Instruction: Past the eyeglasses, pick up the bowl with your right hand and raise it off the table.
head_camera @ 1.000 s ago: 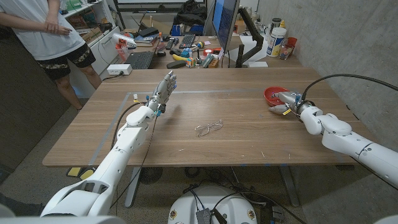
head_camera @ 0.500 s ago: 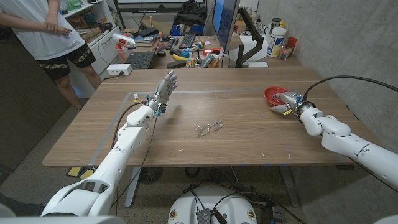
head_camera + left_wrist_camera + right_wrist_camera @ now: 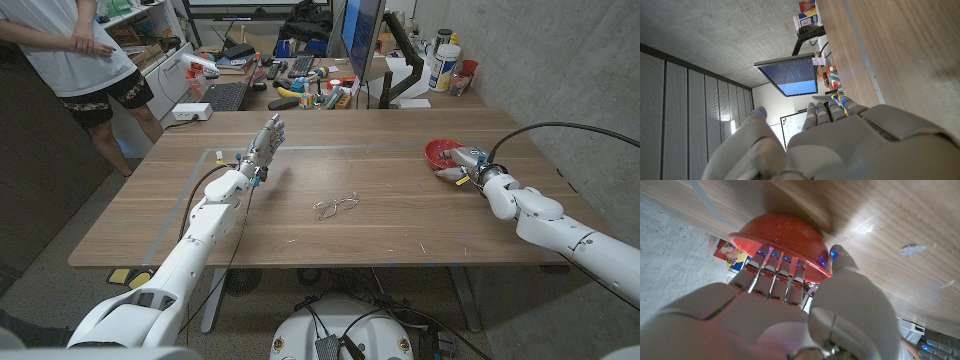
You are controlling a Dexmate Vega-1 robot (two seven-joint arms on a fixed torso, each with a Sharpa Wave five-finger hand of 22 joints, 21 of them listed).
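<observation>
between r. fingers (image 3: 775,272): bowl (image 3: 785,235) rim

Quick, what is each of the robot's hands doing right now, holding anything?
Left hand: open, fingers up, holding nothing.
Right hand: fingers inside the red bowl, thumb outside its rim, still closing on it.

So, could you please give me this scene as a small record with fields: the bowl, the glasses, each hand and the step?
bowl: red, far right of the table
glasses: mid-table, untouched
right hand: at the bowl's near rim, fingers over the rim, thumb outside
left hand: raised over the table, holding nothing
step: grasp forming; cannot tell if the bowl is off the table
</observation>
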